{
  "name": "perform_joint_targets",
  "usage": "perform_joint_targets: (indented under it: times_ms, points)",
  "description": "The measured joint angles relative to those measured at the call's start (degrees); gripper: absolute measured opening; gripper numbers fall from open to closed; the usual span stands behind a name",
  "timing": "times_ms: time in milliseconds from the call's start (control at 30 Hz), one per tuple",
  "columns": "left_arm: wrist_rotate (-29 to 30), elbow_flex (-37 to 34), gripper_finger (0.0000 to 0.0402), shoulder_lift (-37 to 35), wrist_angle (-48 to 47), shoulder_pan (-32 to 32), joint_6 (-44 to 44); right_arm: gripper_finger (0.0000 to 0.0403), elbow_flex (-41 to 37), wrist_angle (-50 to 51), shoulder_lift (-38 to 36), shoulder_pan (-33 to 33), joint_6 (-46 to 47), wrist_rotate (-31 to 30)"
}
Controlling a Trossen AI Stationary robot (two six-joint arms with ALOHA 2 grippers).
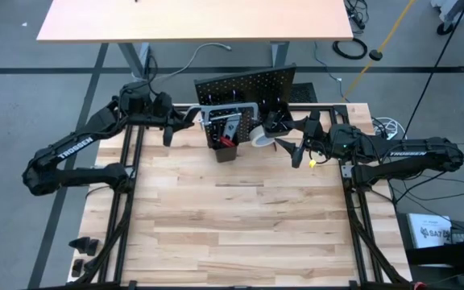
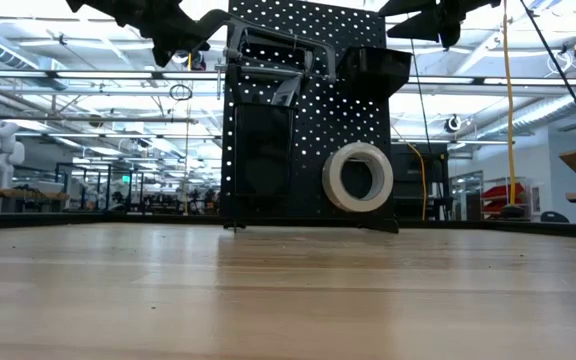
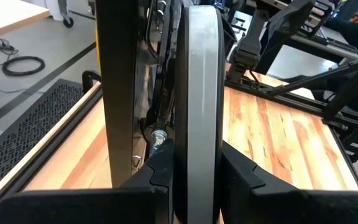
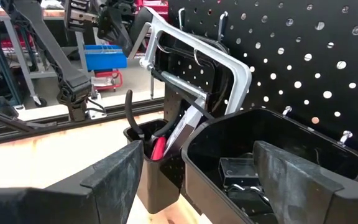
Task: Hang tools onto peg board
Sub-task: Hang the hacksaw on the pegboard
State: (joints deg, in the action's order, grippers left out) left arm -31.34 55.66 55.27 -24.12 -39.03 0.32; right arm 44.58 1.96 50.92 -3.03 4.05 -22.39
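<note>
Grey C-clamp (image 3: 197,93) in left gripper (image 1: 167,129) jaws, ends cut off; right gripper (image 1: 295,153) jaws released.

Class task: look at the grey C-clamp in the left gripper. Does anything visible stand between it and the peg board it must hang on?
Nothing visible does. The left gripper holds the grey C-clamp by its end, and the clamp already lies along the peg board at its top, above the bin of tools.
</note>
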Motion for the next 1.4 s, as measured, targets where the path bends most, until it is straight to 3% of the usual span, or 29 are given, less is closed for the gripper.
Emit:
perform_joint_targets:
  times_ms: [800,1033,1400]
  points:
    - [0.3,0.0,0.0071,0.2,-1.9,0.0,-0.5,0.0297,0.0,0.0,0.0,0.0,0.0,0.0]
    - [1.8,0.0,0.0152,0.3,-1.9,0.0,0.0,0.0297,0.0,0.0,0.0,0.0,0.0,0.0]
    - [2.1,0.0,0.0166,0.3,-2.0,0.0,0.1,0.0297,0.0,0.0,0.0,0.0,0.0,0.0]
